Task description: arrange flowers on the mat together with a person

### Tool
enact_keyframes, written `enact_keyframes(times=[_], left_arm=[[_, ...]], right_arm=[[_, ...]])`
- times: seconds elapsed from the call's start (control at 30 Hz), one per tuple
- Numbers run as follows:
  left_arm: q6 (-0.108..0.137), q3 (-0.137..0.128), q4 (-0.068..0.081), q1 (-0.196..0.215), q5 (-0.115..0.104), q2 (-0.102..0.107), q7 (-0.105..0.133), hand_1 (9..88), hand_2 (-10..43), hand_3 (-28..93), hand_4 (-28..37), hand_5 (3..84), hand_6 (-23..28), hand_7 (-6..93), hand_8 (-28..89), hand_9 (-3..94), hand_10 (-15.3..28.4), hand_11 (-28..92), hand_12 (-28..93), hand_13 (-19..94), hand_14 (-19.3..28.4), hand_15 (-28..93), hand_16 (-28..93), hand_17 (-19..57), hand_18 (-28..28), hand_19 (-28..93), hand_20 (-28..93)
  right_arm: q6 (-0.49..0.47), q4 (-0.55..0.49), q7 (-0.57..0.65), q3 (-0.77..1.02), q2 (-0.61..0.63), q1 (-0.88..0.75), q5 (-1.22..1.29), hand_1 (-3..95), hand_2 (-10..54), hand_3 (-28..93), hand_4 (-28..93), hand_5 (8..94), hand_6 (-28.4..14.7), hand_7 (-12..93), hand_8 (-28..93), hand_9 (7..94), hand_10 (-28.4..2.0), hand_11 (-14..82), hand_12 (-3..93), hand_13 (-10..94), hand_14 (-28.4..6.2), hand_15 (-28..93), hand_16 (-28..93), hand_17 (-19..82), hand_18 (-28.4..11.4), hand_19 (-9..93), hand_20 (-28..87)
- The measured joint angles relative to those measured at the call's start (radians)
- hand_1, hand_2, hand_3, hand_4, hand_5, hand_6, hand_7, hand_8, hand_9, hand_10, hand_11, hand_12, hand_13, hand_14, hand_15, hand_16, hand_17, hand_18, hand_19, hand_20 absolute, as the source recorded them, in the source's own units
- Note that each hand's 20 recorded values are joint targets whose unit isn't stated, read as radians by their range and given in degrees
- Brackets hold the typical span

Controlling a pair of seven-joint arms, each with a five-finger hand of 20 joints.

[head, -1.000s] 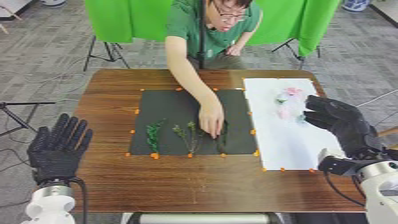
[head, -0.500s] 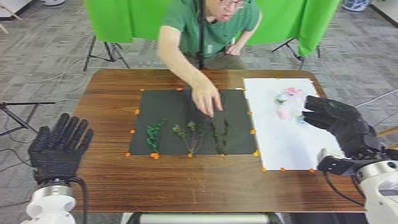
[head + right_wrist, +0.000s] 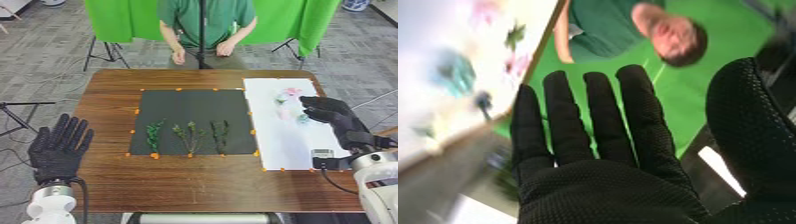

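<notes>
On the black mat [image 3: 182, 107] lie three green sprigs in a row near its front edge: a leafy one [image 3: 153, 136] at the left, a branching one [image 3: 191, 137] in the middle and a slim one [image 3: 220, 136] at the right. The white sheet [image 3: 275, 145] beside the mat bears pink and pale flowers [image 3: 291, 92]. My right hand [image 3: 329, 110] is over that sheet's right side, open. In the right wrist view my right hand [image 3: 602, 185] has straight fingers holding nothing. The left hand [image 3: 60, 145] is held upright and open left of the mat. The person's hands are behind the table's far edge.
The brown table [image 3: 222, 185] carries small orange markers along the borders of mat and sheet. A blurred teal flower [image 3: 453, 72] and a pink one [image 3: 485, 12] are in the right wrist view. Tripods stand on the floor beyond the table.
The person's hand has let go of the right sprig, left the mat and drawn back behind the table. My right hand and forearm have shifted slightly. My left hand has stayed still.
</notes>
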Motion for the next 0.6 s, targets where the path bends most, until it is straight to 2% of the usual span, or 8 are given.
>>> enact_keyframes(times=[0.07,0.27,0.43,0.6], left_arm=[[0.000,0.002,0.000,0.000,0.000,0.000,0.000,28.2,13.1,77,-28.3,51.2,8.5,15.3,-10,44.4,13.7,21,8,33,14.9,31,-8,-6.5,15.6,40,11],[0.000,0.010,0.000,0.001,0.000,-0.003,-0.004,28.2,13.1,77,-28.3,51.3,8.6,15.3,-10,44.4,13.6,21,8,33,14.9,31,-8,-6.5,15.7,40,11],[0.001,0.009,0.000,0.004,0.001,-0.004,-0.004,28.2,13.1,77,-28.3,51.3,8.7,15.2,-10,44.4,13.7,21,8,33,14.9,31,-8,-6.5,15.7,40,11],[0.001,0.008,-0.001,0.007,0.001,-0.004,-0.004,28.2,13.2,77,-28.3,51.2,8.6,15.3,-10,44.4,13.7,21,8,33,14.9,31,-8,-6.5,15.7,40,11]], right_arm=[[-0.017,0.008,0.040,-0.019,0.030,0.035,-0.099,26.5,-0.7,79,-24,40.0,-4.8,17,-12,37.4,-14.7,6.1,15.9,34,-16.7,9,25,9,-19.0,37,15],[-0.117,0.040,0.163,-0.100,0.104,0.141,-0.338,28.8,-5.4,79,-25,41.2,-3.5,17,-12,41.4,-11.8,8.2,15.8,33,-16.9,8,25,9,-19.1,37,15],[-0.148,0.139,0.219,-0.299,0.180,0.267,-0.614,29.7,-6.8,80,-26,41.4,-3.3,17,-12,41.6,-11.6,8.2,15.2,31,-16.8,7,25,6,-19.4,37,14],[-0.183,0.216,0.245,-0.430,0.193,0.376,-0.826,29.6,-7.5,80,-26,40.6,-3.8,17,-12,39.0,-11.9,7.5,15.1,29,-17.5,6,25,4,-19.9,38,13]])
